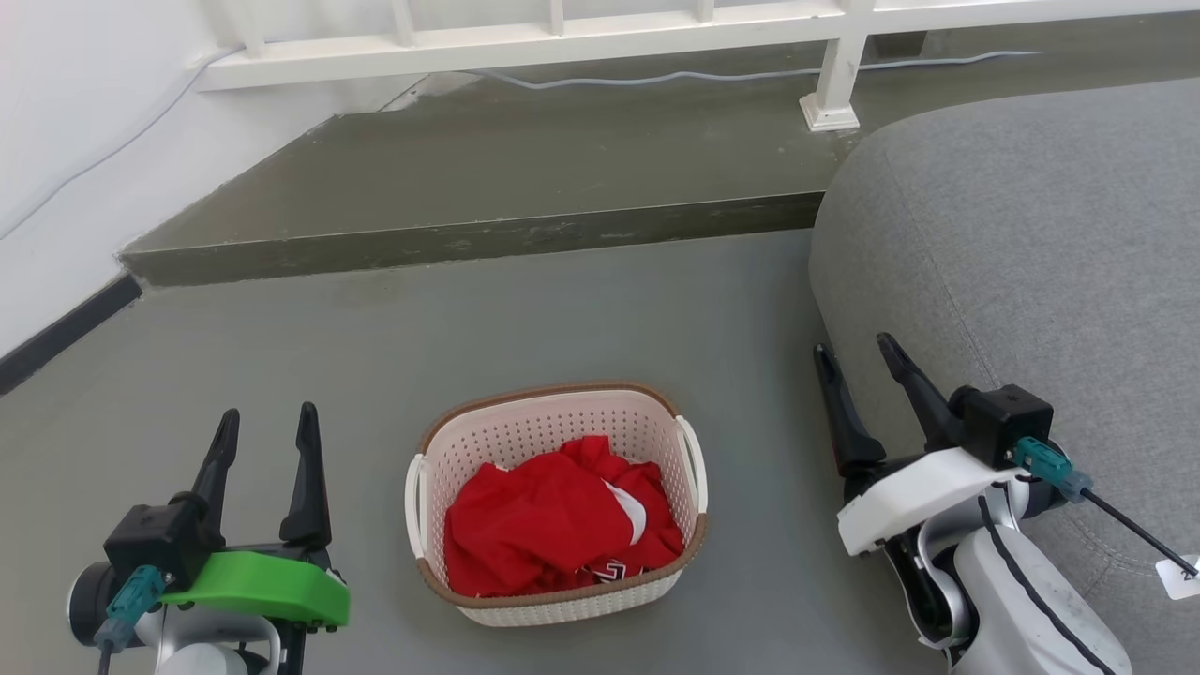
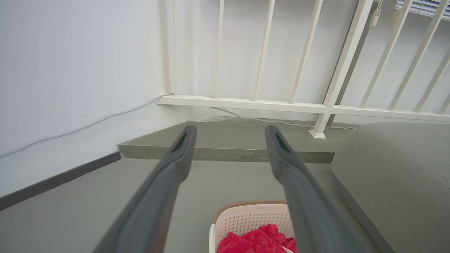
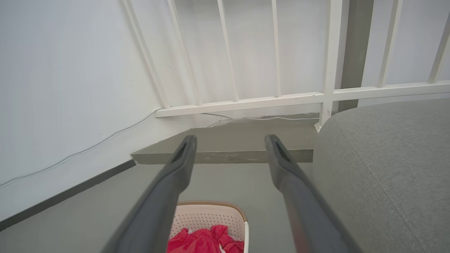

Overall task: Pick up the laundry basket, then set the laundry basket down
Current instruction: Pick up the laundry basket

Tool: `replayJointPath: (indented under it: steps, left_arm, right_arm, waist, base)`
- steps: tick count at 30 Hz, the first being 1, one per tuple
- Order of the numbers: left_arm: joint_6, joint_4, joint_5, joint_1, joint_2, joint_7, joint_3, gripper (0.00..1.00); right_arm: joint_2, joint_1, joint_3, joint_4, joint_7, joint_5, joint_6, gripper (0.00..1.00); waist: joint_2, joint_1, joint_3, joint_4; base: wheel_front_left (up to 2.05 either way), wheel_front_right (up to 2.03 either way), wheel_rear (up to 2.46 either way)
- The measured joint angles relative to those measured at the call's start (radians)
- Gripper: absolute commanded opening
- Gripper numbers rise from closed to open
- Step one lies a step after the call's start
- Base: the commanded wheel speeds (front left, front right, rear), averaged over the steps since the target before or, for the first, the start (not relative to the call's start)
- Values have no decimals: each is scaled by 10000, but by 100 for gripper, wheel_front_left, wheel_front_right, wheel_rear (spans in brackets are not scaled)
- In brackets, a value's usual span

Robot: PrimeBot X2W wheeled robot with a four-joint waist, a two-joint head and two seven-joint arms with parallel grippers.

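Left hand [image 1: 268, 410] and right hand [image 1: 853, 343] spread wide, empty — flanking the laundry basket [image 1: 562, 611], clear of it.

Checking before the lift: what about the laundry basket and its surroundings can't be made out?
- Head view: the bottom of the laundry basket, under the red garment; the garment's print, folded.
- Left wrist view: the basket's near part, cut by the bottom edge; one side, behind a finger of the left gripper.
- Right wrist view: its near part, cut by the bottom edge.
- Head view: the white tag, cut by the right edge.
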Motion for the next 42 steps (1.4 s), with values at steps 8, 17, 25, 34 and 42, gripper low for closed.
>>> replayJointPath:
  steps: [8, 17, 25, 34, 42]
  left_arm:
    - [-15, -12, 0, -12, -88, 0, 67, 100]
    - [-90, -105, -2, -58, -119, 0, 198, 100]
    - [-176, -146, -4, -275, -130, 0, 303, 100]
    - [-278, -268, -4, -640, -150, 0, 320, 100]
    - [-320, -282, -8, -1053, -140, 0, 366, 100]
  right_arm:
    - [98, 0, -29, 12, 0, -36, 117, 100]
    - [182, -100, -161, 17, 0, -174, 173, 100]
    - [215, -231, -211, 10, 0, -307, 173, 100]
    - [286, -593, -157, -10, 0, -468, 201, 100]
    - [372, -995, -138, -36, 0, -543, 201, 100]
  waist:
    - [0, 0, 148, 1]
    - [0, 0, 539, -60]
    - [0, 0, 1056, -123]
    - [0, 0, 1792, -212]
    - [0, 0, 2576, -319]
  base:
    - [0, 0, 0]
    - [0, 0, 0]
    - [0, 0, 0]
    - [0, 0, 0]
    - [0, 0, 0]
